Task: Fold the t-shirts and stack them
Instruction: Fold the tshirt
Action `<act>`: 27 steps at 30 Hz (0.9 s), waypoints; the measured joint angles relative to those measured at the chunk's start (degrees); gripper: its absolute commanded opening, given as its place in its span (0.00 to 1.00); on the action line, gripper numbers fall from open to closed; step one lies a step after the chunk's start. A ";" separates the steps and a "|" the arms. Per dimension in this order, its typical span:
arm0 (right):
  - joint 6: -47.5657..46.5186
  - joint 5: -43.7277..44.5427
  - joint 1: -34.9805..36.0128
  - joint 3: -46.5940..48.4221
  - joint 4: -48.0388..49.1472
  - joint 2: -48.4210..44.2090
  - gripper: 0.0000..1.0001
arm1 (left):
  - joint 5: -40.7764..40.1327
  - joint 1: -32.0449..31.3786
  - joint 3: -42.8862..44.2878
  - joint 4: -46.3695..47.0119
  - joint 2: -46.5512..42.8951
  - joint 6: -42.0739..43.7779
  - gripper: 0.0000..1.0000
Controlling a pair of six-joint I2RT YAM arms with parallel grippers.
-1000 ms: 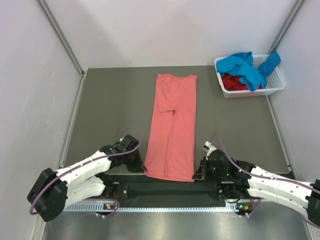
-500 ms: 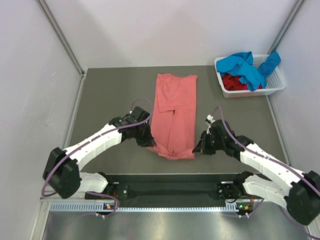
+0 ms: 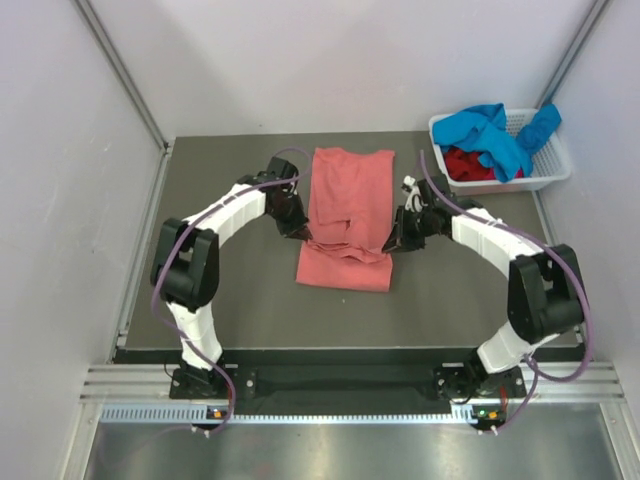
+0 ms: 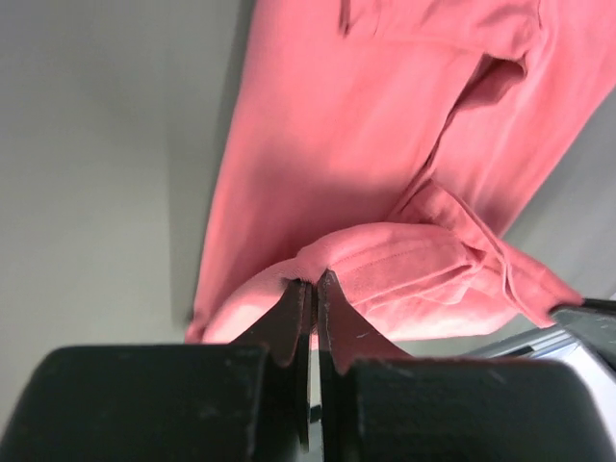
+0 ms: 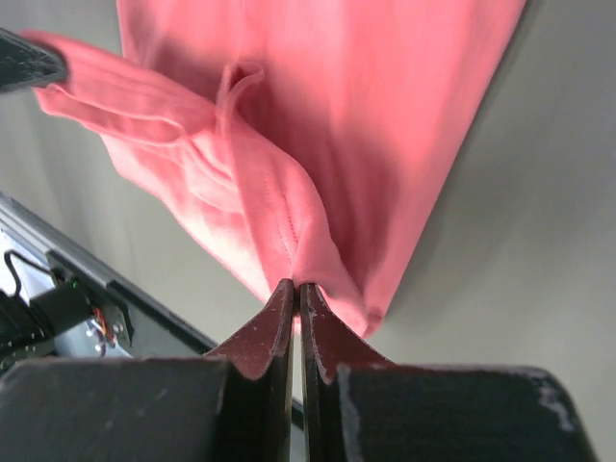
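Raised hem hides the middle of the salmon-pink t-shirt (image 3: 350,185); its long axis runs near-to-far on the desk (image 3: 220,300). The left pincer (image 3: 306,236) and right pincer (image 3: 392,246) each clamp a hem corner.

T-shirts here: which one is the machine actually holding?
The salmon-pink t-shirt, pinched at its lifted corners by the left end effector and right end effector; the bright blue t-shirt and dark red t-shirt lie bunched in the white basket.

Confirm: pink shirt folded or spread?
Mid-fold: left gripper and right gripper pinch the near hem of the salmon-pink shirt, raised over its middle; far half lies flat.
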 measured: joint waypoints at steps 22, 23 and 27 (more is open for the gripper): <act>-5.11 -6.62 -6.05 15.72 -2.56 17.59 0.01 | 5.55 4.22 11.89 -0.09 13.20 3.17 0.00; -5.16 -6.75 -6.36 15.98 -2.51 17.90 0.02 | 5.75 4.42 11.93 -0.09 13.51 3.21 0.00; -5.18 -7.39 -7.41 17.35 -2.62 20.04 0.04 | 6.40 4.74 13.57 -0.09 15.21 3.52 0.00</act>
